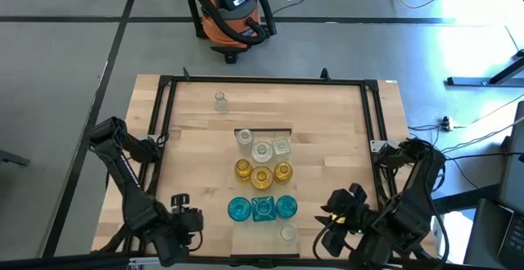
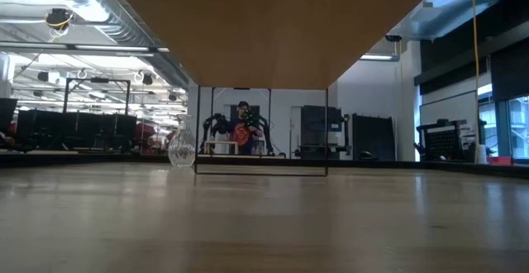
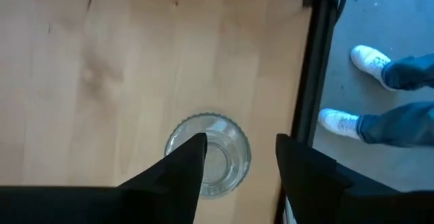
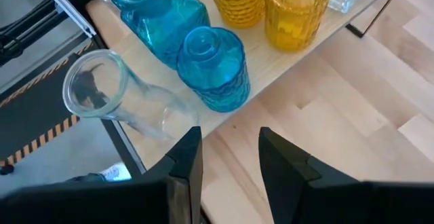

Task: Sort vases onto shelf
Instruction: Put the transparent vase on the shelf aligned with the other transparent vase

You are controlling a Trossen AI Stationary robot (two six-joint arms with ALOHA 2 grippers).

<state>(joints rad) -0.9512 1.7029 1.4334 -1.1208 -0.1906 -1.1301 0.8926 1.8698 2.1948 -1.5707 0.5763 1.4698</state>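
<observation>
Shelf (image 1: pixel 264 245): vases (image 1: pixel 261 175) grouped clear, yellow, blue.
Stray vases (image 1: pixel 220 101): far left on surface (image 1: pixel 327 139), and under left tool.
Left tool (image 1: pixel 179 203): open, near-left.
Right tool (image 1: pixel 329 221): open, near-right.

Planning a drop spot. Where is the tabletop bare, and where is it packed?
Bare: the tabletop left of the shelf, between the far clear vase and the one under the left gripper, and the strip right of the shelf toward the right gripper. Packed: the shelf itself, with clear vases, amber vases and teal vases shoulder to shoulder.

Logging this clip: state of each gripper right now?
Left gripper: open, above a clear vase.
Right gripper: open, empty, near the shelf.
</observation>
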